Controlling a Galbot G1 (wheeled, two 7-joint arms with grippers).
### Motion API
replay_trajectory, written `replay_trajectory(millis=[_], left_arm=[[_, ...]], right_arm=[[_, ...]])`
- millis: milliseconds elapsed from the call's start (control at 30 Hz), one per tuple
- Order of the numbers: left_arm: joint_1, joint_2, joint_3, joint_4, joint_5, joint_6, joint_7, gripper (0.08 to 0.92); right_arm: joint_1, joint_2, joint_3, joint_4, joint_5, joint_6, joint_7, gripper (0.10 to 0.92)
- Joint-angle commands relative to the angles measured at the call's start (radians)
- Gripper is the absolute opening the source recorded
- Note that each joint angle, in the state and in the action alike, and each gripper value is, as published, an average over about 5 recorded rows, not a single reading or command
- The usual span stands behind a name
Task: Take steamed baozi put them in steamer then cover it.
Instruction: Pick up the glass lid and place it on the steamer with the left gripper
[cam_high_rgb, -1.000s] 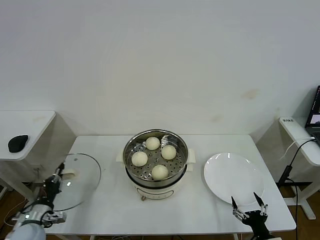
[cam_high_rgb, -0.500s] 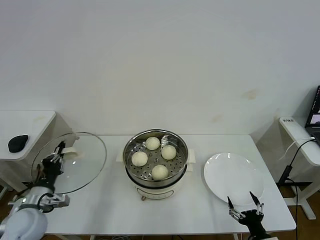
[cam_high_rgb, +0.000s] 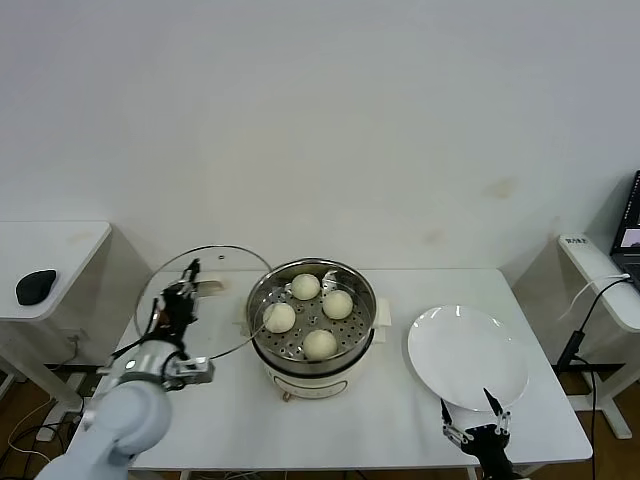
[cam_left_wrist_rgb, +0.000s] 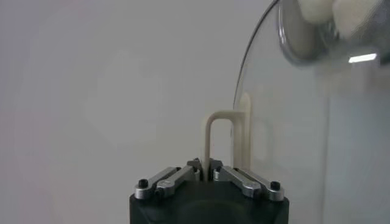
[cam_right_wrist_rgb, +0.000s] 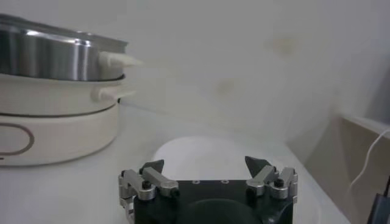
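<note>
Left gripper (cam_high_rgb: 187, 282) pinches the cover (cam_high_rgb: 200, 300) by its handle, tilted beside the steamer (cam_high_rgb: 312, 318). Risk: rim strike or slip. Right gripper (cam_high_rgb: 470, 417) idle, spread.

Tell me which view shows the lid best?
Head view: the whole lid shows, tilted, held off the table by the left pincer beside the steamer. The left wrist view gives only its handle in the pincer and part of the glass. The right wrist view shows none of it.
</note>
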Motion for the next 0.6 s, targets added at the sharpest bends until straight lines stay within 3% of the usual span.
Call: replay_trajectory(millis=[33, 600], left_arm=[[-0.257, -0.141, 0.3, 0.055, 0.168, 0.13, 0.143, 0.147], [-0.303, -0.293, 0.415, 0.171, 0.233, 0.133, 0.177, 0.147]], right_arm=[[0.002, 0.037, -0.031, -0.02, -0.092, 0.018, 0.017, 0.823], [-0.01, 0.031, -0.025, -0.015, -0.079, 0.03, 0.019, 0.823]])
